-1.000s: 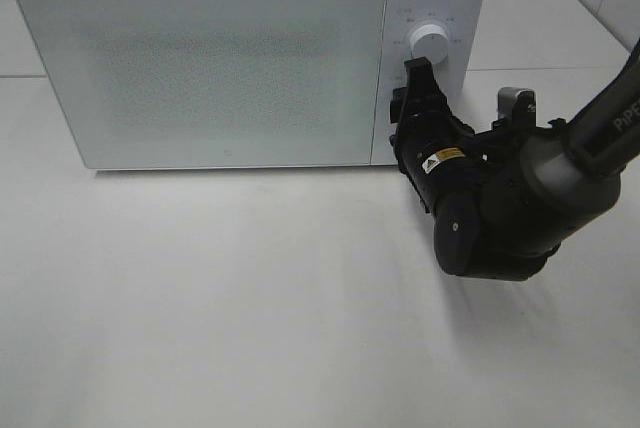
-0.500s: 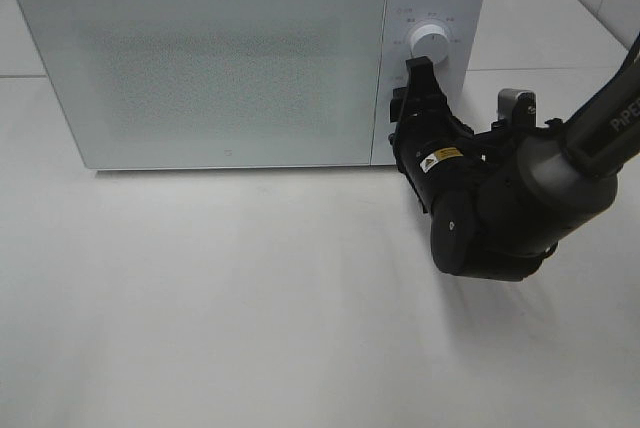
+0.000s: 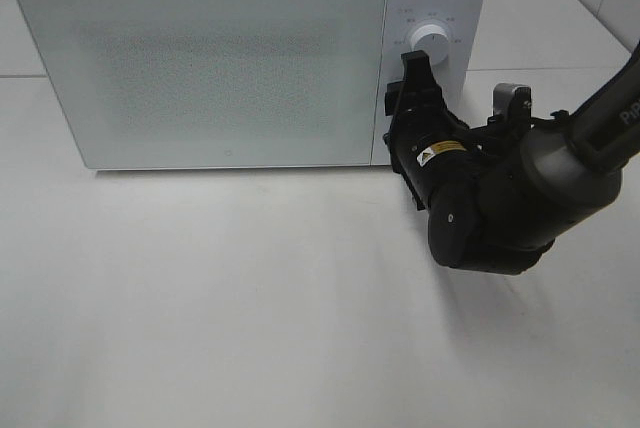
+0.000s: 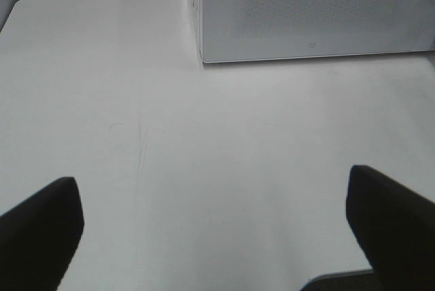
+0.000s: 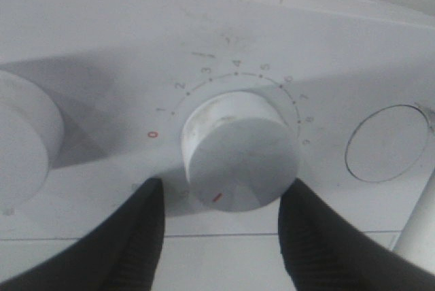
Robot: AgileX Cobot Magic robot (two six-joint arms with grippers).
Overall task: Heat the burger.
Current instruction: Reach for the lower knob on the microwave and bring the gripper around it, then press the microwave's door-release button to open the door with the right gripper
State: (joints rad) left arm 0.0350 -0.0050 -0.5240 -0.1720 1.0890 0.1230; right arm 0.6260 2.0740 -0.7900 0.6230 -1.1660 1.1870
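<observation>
The burger is hidden; no view shows it. The white microwave (image 3: 230, 58) stands at the back of the table with its door shut. My right gripper (image 3: 414, 66) is up against the control panel, just below the upper dial (image 3: 428, 40). In the right wrist view my right gripper (image 5: 221, 199) is open and straddles a white numbered dial (image 5: 239, 149). One finger (image 5: 136, 230) stands clear of the dial and the other is close to its rim. The dial's red mark points away from the red 0. My left gripper (image 4: 214, 223) hangs open over bare table.
A round push button (image 5: 387, 143) sits beside the straddled dial on the panel. The white table (image 3: 250, 298) spreads in front of the microwave. My right arm's dark bulk (image 3: 500, 198) stands over the table's right side.
My right gripper has crept a little up the control panel and its fingers have spread slightly around the dial. The left gripper and the microwave door have not moved.
</observation>
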